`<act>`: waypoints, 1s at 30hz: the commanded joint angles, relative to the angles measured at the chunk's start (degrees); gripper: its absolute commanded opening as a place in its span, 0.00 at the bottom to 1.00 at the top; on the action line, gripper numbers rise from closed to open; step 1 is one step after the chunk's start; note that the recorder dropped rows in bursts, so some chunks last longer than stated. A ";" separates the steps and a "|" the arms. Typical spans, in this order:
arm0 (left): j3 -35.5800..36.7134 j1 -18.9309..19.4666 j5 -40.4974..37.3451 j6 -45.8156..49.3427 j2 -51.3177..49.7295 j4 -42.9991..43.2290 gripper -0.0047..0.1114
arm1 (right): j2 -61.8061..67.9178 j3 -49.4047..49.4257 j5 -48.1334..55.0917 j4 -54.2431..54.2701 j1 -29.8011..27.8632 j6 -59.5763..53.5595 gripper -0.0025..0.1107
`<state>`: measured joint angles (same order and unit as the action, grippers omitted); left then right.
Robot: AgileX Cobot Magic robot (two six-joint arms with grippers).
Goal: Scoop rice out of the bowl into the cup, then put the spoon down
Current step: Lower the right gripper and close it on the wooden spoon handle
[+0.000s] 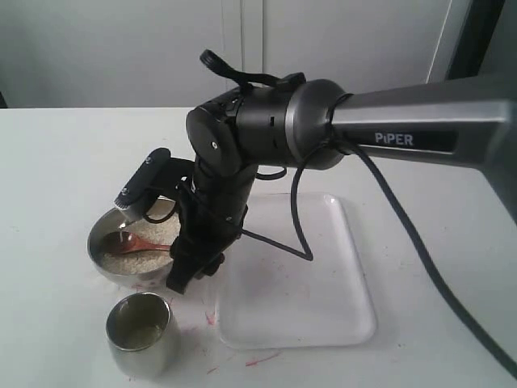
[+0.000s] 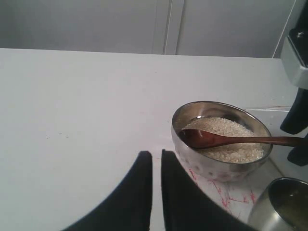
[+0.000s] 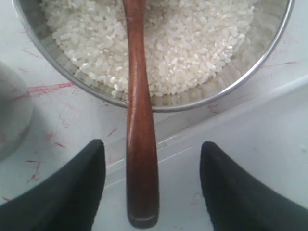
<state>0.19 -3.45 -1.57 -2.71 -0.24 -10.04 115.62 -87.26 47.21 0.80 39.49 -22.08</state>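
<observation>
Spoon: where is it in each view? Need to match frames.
Exterior: spoon in the bowl, lower left.
Left wrist: spoon scoop at the edge of the rice, handle crossing the bowl rim.
Right wrist: spoon handle over the bowl rim, seen lengthwise.
Shared landmark: the bowl.

Soft, even, slightly cool light is filling all three views, leaving only faint shadows under the bowl (image 1: 109, 273) and the cup (image 1: 139, 347). The steel is giving off mild glints. The exterior view is looking slightly hazy; up close, the fingers (image 3: 72, 187) of the right gripper (image 3: 151, 144) are blurring at their edges while the rice (image 3: 192, 43) is showing crisp.
</observation>
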 commanded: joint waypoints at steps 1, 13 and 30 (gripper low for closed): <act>-0.19 -0.13 0.21 -0.11 0.24 -0.53 0.16 | -0.11 -0.20 -0.42 -0.80 0.11 0.42 0.51; -0.19 -0.13 0.21 -0.11 0.24 -0.53 0.16 | -0.11 -0.20 -0.31 -0.80 0.11 0.41 0.51; -0.19 -0.13 0.21 -0.11 0.24 -0.53 0.16 | -0.11 -0.20 0.07 -0.80 0.11 0.41 0.35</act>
<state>0.19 -3.45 -1.57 -2.71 -0.24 -10.04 115.62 -87.26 47.11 0.00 39.49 -21.96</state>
